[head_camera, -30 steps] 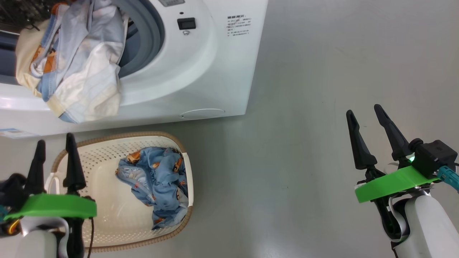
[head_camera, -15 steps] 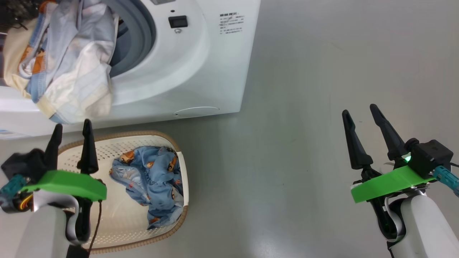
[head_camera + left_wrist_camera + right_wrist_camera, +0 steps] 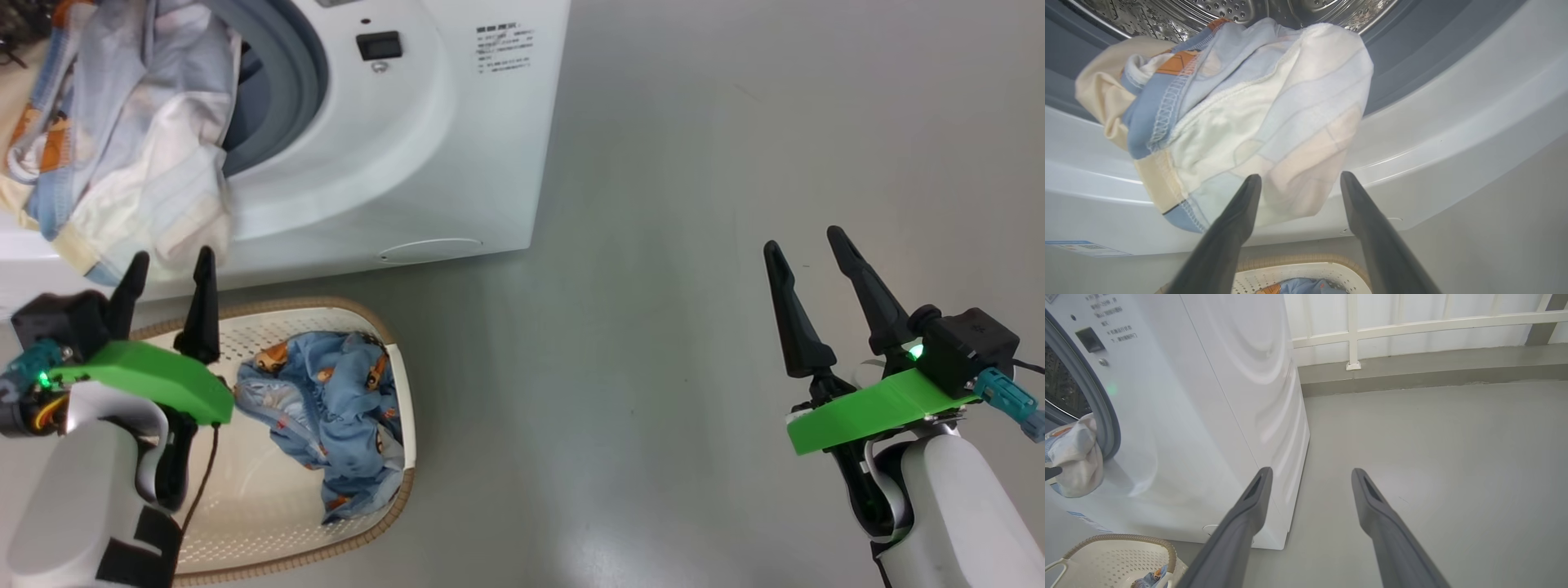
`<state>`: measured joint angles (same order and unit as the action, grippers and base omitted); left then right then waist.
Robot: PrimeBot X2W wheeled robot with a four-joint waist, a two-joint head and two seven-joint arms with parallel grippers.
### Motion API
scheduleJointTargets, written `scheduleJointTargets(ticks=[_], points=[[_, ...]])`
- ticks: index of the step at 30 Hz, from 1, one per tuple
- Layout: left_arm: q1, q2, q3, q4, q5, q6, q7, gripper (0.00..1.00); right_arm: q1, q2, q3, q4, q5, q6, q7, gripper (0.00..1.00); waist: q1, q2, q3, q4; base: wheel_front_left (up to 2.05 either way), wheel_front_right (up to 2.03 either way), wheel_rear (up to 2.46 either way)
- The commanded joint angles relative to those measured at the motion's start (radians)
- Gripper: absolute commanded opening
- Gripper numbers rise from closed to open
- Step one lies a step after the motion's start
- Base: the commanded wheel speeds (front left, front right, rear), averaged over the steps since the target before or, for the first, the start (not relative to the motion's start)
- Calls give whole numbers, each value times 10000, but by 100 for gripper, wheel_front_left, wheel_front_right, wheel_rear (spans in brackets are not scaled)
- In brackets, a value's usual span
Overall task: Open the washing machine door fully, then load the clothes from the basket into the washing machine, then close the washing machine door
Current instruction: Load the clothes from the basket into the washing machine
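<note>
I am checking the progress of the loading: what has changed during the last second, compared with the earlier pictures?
The head camera moved, so the whole scene slid left. The left gripper, open and empty, moved forward toward the pale cream-and-blue bundle of clothes hanging out of the white washing machine. Unchanged: that bundle, the blue orange-printed garment in the cream perforated basket, and the open right gripper.

I saw the machine (image 3: pixel 457 122) in glossy white, its drum (image 3: pixel 1241 8) shiny perforated steel, its seal (image 3: pixel 306 73) matt grey rubber. The clothes (image 3: pixel 122 147) were soft stitched cloth; the basket (image 3: pixel 245 498) perforated cream plastic, woven-look rim; the floor (image 3: pixel 653 367) smooth, faintly shiny.
</note>
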<state>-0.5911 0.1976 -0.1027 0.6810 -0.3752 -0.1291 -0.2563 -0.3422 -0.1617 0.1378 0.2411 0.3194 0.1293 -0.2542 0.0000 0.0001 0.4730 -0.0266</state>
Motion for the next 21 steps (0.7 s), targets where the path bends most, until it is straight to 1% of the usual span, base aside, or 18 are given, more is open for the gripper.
scheduleJointTargets(ticks=[1, 5, 13, 14, 16, 20, 21], points=[[-163, 433, 249, -107, -28, -16, -55, 100, -10, 28, 241, -201, 2, 14, -76, 100, 0, -1, 16, -21, 0, 0, 0], [-558, 546, 213, 329, -63, -16, -55, 100, -19, 36, 269, -208, 3, 14, -76, 100, 0, -1, 78, -75, 0, 0, 0], [-1383, 562, 522, 1079, -5, -16, -55, 100, -100, 68, 320, -195, -21, 14, -76, 100, 0, -1, 201, -179, 0, 0, 0], [-1456, 587, 545, 1162, -9, -16, -55, 98, -113, 74, 334, -196, -24, 14, -76, 100, 0, -1, 207, -204, 0, 0, 0], [-1573, 618, 554, 1308, -20, -16, -55, 87, -126, 79, 352, -202, -25, 14, -76, 100, 0, -1, 215, -246, 0, 0, 0], [-1762, 696, 507, 1559, -77, -16, -55, 53, -124, 63, 366, -209, -10, 14, -76, 100, 0, -1, 223, -316, 0, 0, 0], [-1806, 721, 487, 1618, -97, -16, -55, 47, -124, 60, 372, -206, -8, 14, -76, 100, 0, -1, 229, -332, 0, 0, 0]])
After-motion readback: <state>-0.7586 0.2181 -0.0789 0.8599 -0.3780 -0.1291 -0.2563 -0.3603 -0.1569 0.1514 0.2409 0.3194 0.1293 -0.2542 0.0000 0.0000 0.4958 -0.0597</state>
